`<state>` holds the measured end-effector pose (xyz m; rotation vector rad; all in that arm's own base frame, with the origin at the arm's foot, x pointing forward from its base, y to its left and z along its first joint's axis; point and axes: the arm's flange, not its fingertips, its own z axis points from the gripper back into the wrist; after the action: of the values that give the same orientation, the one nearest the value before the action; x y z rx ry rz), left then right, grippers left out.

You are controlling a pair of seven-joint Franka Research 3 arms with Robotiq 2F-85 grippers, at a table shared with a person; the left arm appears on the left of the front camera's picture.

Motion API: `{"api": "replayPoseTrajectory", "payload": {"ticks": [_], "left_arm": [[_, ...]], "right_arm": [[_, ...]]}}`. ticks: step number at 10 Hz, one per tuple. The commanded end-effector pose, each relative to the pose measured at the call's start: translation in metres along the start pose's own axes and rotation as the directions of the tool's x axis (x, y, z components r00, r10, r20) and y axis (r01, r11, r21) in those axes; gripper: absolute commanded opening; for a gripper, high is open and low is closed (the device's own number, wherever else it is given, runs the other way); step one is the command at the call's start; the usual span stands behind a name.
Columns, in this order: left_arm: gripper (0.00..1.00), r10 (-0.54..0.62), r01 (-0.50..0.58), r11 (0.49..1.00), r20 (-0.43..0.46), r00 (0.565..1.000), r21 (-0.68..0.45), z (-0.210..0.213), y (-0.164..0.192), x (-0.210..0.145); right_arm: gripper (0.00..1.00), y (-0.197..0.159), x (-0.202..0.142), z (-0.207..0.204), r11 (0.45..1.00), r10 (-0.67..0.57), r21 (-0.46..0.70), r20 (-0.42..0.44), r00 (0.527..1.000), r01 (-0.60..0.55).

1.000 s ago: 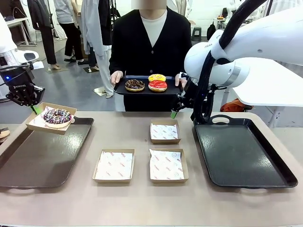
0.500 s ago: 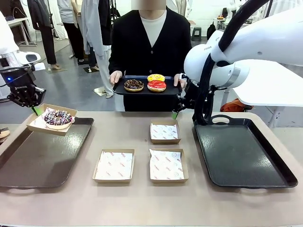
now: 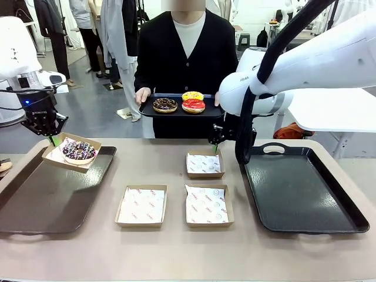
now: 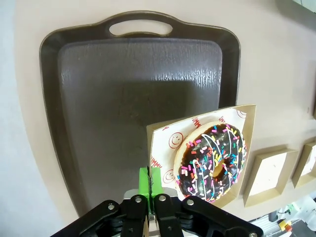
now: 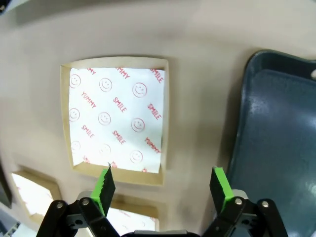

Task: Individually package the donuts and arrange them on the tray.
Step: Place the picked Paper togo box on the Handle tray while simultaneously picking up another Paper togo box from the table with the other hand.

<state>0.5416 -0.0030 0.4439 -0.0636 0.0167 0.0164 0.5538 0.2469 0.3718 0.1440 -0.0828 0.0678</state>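
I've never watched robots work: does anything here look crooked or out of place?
Only the box with the sprinkled donut: it hangs tilted over the left tray, pinched near one corner in the left pincer. Nothing looks spilled or damaged.

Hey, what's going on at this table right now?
The left gripper is shut on the edge of a paper-lined box with the sprinkled donut in it, holding it over the left tray. The right gripper hangs open above an empty box. Across the table a person holds a small tray with the chocolate donut, yellow donut and red donut. Two more empty boxes lie on the table.
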Motion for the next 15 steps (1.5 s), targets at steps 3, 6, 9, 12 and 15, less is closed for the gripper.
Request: {"api": "replayPoseTrajectory", "payload": {"ticks": [3, 6, 9, 12, 15], "left_arm": [[0.01, 0.024, -0.024, 1.000, 0.011, 1.000, -0.003, -0.003, 0.011, 0.007], [0.01, 0.026, -0.026, 0.999, 0.005, 1.000, -0.020, -0.015, 0.012, 0.020], [0.01, 0.020, -0.020, 0.999, 0.004, 1.000, -0.032, -0.021, 0.010, 0.030], [0.01, 0.028, -0.028, 0.998, 0.001, 1.000, -0.050, -0.027, 0.012, 0.040], [0.01, 0.027, -0.028, 0.998, -0.006, 1.000, -0.051, -0.039, 0.009, 0.051]], "right_arm": [[1.00, 0.018, 0.021, -0.028, 0.999, -0.017, -0.051, -0.026, 1.000, 0.016], [1.00, 0.007, 0.029, -0.044, 0.999, -0.038, -0.022, -0.031, 0.999, 0.037], [1.00, 0.004, 0.031, -0.050, 0.999, -0.038, -0.022, -0.036, 0.999, 0.038], [1.00, 0.004, 0.035, -0.052, 0.999, -0.033, -0.030, -0.038, 0.999, 0.031], [1.00, 0.005, 0.035, -0.052, 0.999, -0.032, -0.034, -0.041, 0.999, 0.031]]}}
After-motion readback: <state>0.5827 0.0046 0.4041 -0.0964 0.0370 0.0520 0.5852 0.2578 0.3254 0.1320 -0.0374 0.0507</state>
